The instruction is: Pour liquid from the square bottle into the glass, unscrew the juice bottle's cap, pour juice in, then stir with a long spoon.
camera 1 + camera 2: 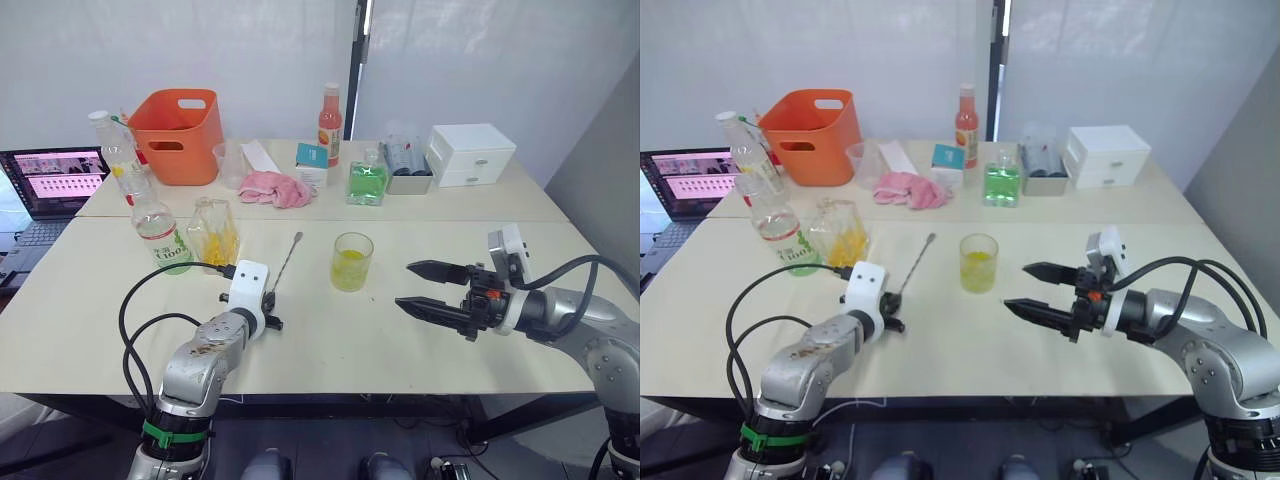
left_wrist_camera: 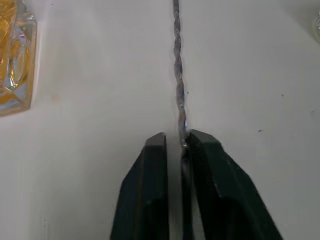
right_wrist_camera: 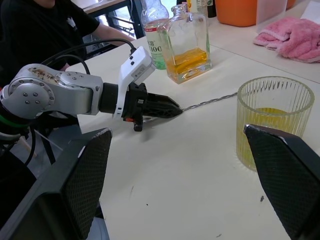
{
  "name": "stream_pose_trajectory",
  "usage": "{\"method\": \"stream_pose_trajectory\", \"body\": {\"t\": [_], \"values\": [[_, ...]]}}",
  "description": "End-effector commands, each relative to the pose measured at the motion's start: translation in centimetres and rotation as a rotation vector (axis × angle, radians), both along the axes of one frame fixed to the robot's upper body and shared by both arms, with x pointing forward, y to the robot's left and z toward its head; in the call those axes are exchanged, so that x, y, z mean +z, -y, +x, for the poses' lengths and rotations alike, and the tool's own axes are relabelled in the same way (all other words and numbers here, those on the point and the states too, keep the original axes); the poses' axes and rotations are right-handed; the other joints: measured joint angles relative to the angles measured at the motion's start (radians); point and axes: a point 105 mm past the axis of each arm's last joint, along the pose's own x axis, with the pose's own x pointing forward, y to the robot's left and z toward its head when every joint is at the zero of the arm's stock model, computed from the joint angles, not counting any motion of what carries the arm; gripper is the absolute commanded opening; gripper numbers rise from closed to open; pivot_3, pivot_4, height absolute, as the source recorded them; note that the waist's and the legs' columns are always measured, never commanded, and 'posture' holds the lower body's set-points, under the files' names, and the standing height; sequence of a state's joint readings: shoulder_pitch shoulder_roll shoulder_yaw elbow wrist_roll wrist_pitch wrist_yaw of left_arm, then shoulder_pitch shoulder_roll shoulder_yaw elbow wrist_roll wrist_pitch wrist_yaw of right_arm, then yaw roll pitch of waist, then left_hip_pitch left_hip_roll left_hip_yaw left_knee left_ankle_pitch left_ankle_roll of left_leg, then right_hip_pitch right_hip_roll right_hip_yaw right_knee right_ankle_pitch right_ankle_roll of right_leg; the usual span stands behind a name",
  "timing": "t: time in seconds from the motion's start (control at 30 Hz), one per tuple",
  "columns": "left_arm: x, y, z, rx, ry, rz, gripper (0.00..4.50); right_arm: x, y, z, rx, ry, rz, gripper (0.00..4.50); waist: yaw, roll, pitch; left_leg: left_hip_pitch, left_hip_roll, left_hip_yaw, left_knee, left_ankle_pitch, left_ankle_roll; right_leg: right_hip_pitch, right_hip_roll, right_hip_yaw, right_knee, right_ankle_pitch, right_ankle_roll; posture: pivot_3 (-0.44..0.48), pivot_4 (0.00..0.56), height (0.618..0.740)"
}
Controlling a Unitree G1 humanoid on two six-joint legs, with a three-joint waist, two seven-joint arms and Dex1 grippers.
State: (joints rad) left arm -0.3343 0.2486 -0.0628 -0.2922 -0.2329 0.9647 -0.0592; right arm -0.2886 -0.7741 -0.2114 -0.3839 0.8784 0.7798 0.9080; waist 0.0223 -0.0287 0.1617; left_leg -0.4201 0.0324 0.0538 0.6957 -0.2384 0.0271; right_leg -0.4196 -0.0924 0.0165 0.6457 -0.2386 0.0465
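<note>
Two grippers are over the table, with different jobs. The left gripper (image 1: 272,322), lower left of the frame, has its fingers nearly together around the handle end of the long spoon (image 1: 288,258), which lies flat on the table and runs up toward frame centre. The low pinch likely suits lifting so thin a rod. The right gripper (image 1: 424,287), right of centre, is spread wide and grips nothing, aimed at the glass (image 1: 352,261); probably standing by to steady it for stirring. The glass stands at centre, part full of yellow liquid. The square bottle (image 1: 214,232) and the juice bottle (image 1: 160,232) stand upright at centre left, set aside; pouring looks done. I cannot tell where the cap is.
</note>
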Motion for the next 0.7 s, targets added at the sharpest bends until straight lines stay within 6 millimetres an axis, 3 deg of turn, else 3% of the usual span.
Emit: {"method": "stream_pose_trajectory", "body": {"t": [0.03, 0.2, 0.33, 0.5, 0.7], "values": [[-1.2, 0.8, -0.1, -0.055, -0.052, -0.006, 0.02, 0.9, 0.2, -0.4, -0.015, 0.044, 0.006, 4.5, 0.003, 0.0, 0.0, 0.0, 0.0, 0.0, 0.0, 0.0, 0.0, 0.0, 0.0, 0.0, 0.0, 0.0, 0.0, 0.0, 0.15, 0.715], [0.1, -0.1, 0.6, -0.062, 0.016, -0.005, 0.02, 0.7, 0.4, -0.3, -0.042, 0.046, 0.006, 4.5, 0.005, 0.0, 0.0, 0.0, 0.0, 0.0, 0.0, 0.0, 0.0, 0.0, 0.0, 0.0, 0.0, 0.0, 0.0, 0.0, 0.15, 0.715], [3.6, -1.1, 0.5, -0.135, 0.142, -0.096, 0.02, 0.7, 0.4, -0.3, -0.062, 0.049, 0.009, 4.5, -0.001, -0.001, 0.0, -0.002, 0.001, 0.0, 0.0, 0.0, 0.0, -0.002, 0.0, 0.0, 0.0, 0.0, 0.0, 0.0, 0.15, 0.715], [6.6, -4.2, -1.7, -0.312, 0.219, -0.062, 0.02, 0.6, 0.5, -0.1, -0.074, 0.05, 0.012, 4.5, -0.018, -0.001, 0.001, -0.003, 0.002, 0.0, -0.002, 0.0, 0.0, -0.004, 0.001, 0.0, 0.0, 0.0, -0.001, 0.0, 0.15, 0.715], [6.3, -8.9, -4.9, -0.535, 0.121, 0.102, 0.02, 0.5, 0.6, 0.1, -0.084, 0.051, 0.01, 4.5, -0.021, 0.0, 0.001, -0.002, 0.003, 0.001, -0.002, 0.0, 0.0, -0.004, 0.001, -0.001, -0.001, -0.001, -0.002, 0.0, 0.15, 0.715]]}}
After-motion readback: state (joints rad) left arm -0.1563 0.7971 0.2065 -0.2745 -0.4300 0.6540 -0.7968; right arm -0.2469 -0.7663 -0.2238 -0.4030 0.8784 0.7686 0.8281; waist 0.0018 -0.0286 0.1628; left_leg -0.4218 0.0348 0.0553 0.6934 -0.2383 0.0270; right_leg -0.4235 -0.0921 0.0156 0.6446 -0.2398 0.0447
